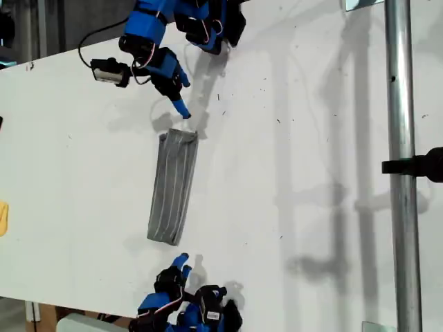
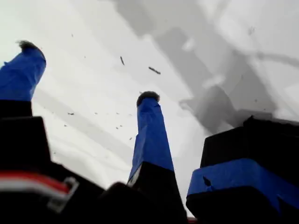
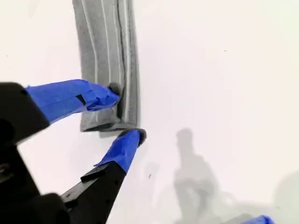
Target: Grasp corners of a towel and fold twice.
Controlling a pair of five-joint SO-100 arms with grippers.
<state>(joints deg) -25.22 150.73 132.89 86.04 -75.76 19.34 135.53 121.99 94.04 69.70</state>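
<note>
Where the second end effector (image 3: 126, 115) hangs over the desk (image 3: 224, 70), its jaws stand partly open and hold nothing. One fingertip (image 3: 111, 95) lies over the near end of the towel (image 3: 105, 46), and the other is just off that end's edge. The towel is folded into a narrow strip. In the exterior view it runs from 12 to 6 o'clock, slightly toward 9 from centre, with an arm (image 1: 166, 69) near its 12 end and another arm (image 1: 173, 287) near its 6 end. The first end effector (image 2: 88, 72) is wide and empty, over bare speckled desk.
</note>
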